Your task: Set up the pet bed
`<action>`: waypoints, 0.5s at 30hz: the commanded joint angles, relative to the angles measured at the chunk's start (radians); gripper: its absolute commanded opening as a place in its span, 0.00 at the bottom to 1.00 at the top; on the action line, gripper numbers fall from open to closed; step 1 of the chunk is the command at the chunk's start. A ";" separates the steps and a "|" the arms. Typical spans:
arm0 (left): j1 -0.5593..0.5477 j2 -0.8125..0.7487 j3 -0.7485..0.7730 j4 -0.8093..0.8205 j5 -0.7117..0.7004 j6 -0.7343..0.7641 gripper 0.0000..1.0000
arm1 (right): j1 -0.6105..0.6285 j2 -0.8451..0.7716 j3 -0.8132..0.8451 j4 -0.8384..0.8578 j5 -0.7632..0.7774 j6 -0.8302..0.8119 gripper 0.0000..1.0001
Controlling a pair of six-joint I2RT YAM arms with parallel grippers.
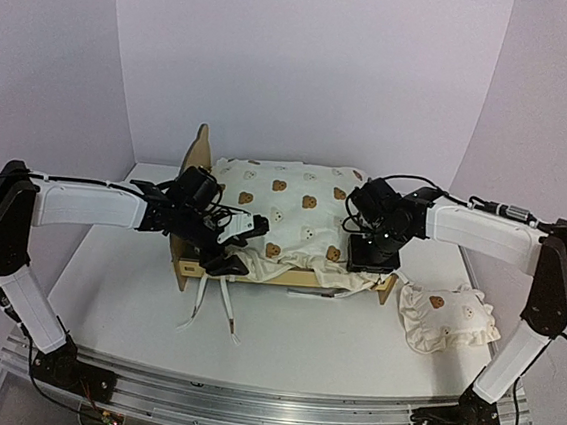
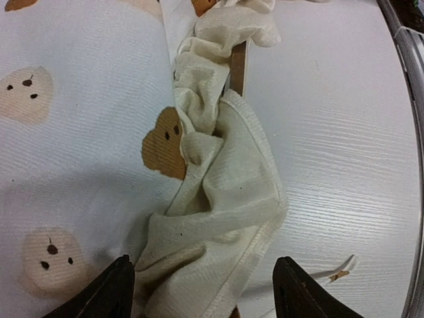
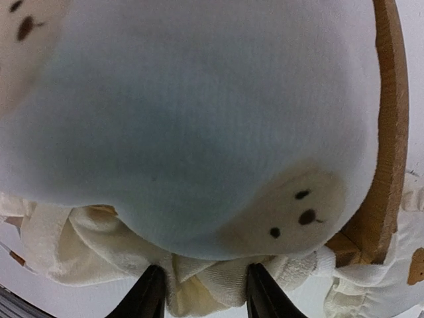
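Pet bed (image 1: 201, 154) stands at the centre of the top view on the white bench (image 1: 299, 365), between the two arms, with the headboard end toward the left of the frame. Progress, as judged: about midway. The cushion (image 1: 284, 208) lies on the frame and covers the base, so that step looks done, but it is not seated. Its lower edge is bunched and spills over the bed's near side, and two ties (image 1: 209, 311) hang loose onto the bench below the bed's lower left corner. The pillow (image 1: 447, 319) lies on the bench at lower right, apart from the bed, not yet placed. Left to do, by my reading: smooth and seat the cushion edge, deal with the ties, put the pillow on. Left tool (image 1: 234, 248) is at the bed's near left corner. In its wrist view the jaws stand wide, fingers (image 2: 106, 295) on either side of a crumpled fold of cushion cloth, gripping nothing. Right tool (image 1: 371, 259) is at the near right corner. Its wrist view shows a middling gap with bunched cloth between the jaws at bottom centre; cannot tell whether they pinch it. The bed itself: light plywood, a rounded ear on the headboard at upper left of the bed, slats hidden under the cushion. The frame looks upright and level.
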 commanded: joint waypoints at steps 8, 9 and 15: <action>-0.014 0.050 0.080 -0.020 -0.094 0.033 0.12 | -0.017 -0.021 0.000 -0.015 -0.003 -0.035 0.05; -0.014 0.046 0.087 -0.034 -0.103 0.033 0.04 | -0.022 -0.036 -0.004 -0.016 0.001 -0.038 0.02; 0.002 0.005 0.144 -0.175 -0.086 0.047 0.00 | -0.070 -0.104 -0.028 -0.040 -0.023 -0.063 0.00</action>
